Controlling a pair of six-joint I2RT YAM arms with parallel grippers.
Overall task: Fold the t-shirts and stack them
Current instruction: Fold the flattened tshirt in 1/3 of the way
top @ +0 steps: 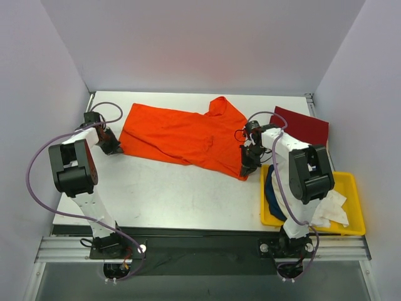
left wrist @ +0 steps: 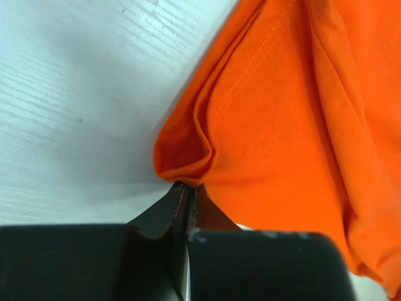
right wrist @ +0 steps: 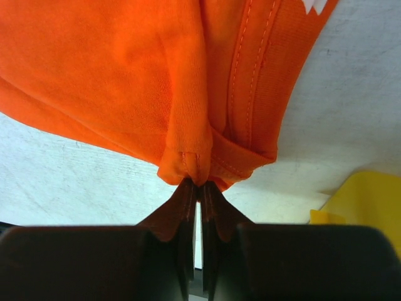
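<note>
Pinching opposite ends of orange t-shirt [top: 182, 135], left claw [top: 116, 149], right claw [top: 245, 170], cloth spread between them

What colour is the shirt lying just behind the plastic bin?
Dark red. The shirt shows best in the top external view.

Orange t-shirt [top: 175, 135] lies spread out, dark red t-shirt [top: 307, 128] near it.

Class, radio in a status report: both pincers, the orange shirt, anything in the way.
Left pincer shut on orange t-shirt, left edge. Right pincer shut on its right corner. Shirt spread out, not yet folded. Yellow bin beside right arm.
</note>
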